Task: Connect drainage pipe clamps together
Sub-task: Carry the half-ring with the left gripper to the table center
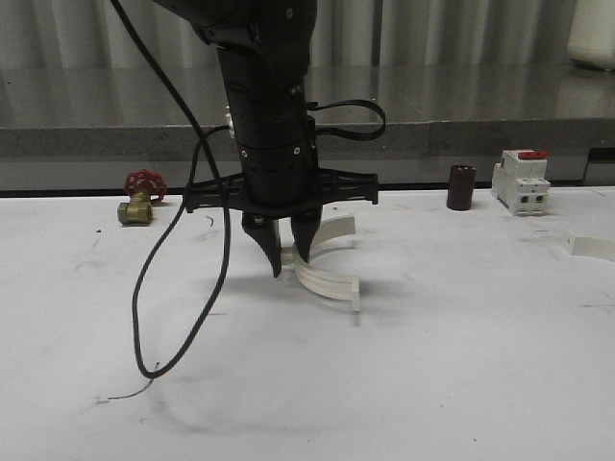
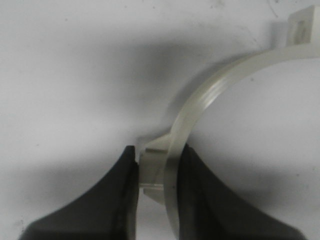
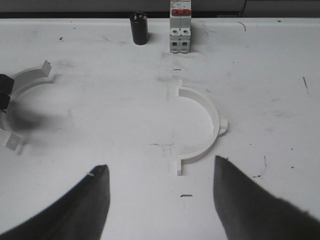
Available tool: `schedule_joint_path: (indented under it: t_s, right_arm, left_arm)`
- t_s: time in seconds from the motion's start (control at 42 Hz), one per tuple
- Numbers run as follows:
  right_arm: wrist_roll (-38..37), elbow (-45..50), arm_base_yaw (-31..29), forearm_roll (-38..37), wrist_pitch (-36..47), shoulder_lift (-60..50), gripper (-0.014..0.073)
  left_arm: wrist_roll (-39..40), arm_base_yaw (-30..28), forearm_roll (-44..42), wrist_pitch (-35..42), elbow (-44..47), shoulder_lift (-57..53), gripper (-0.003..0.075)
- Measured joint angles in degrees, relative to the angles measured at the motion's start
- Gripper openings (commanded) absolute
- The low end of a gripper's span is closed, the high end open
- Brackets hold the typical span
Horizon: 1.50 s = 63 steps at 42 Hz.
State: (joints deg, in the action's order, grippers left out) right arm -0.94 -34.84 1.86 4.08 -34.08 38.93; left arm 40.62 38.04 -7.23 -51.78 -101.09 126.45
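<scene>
Front view: left claw (image 1: 288, 252) clamped on clamp (image 1: 327, 279), its grasped end hidden.

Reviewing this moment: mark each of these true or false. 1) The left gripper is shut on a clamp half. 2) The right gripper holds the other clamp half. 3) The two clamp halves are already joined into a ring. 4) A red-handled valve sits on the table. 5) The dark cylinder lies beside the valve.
1) True: the left gripper is closed on the first clamp half.
2) False: the right gripper is open above the second clamp half, which lies on the table.
3) False: they lie apart.
4) True: the valve.
5) False: the dark cylinder stands by the switch.
</scene>
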Motion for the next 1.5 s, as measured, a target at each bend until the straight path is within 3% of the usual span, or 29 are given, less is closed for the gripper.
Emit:
schedule_joint_path:
  t_s: [0.951, 1.094, 1.308, 1.499]
  right_arm:
    - [0.0, 0.0, 0.0, 0.0, 0.0, 0.0, 0.0481]
    - [0.0, 0.0, 0.0, 0.0, 0.0, 0.0, 0.0481]
    - [0.0, 0.0, 0.0, 0.0, 0.0, 0.0, 0.0481]
    - [0.0, 0.0, 0.0, 0.0, 0.0, 0.0, 0.0481]
  left_arm:
    - [4.7, 0.0, 0.4, -1.8, -0.3, 1.2, 0.0008]
    - [4.7, 0.0, 0.4, -1.9, -0.3, 1.2, 0.0098]
    - [4.7, 0.0, 0.4, -1.7, -0.3, 1.2, 0.0303]
    - [3.7, 0.0, 0.5, -1.4, -0.3, 1.2, 0.0346]
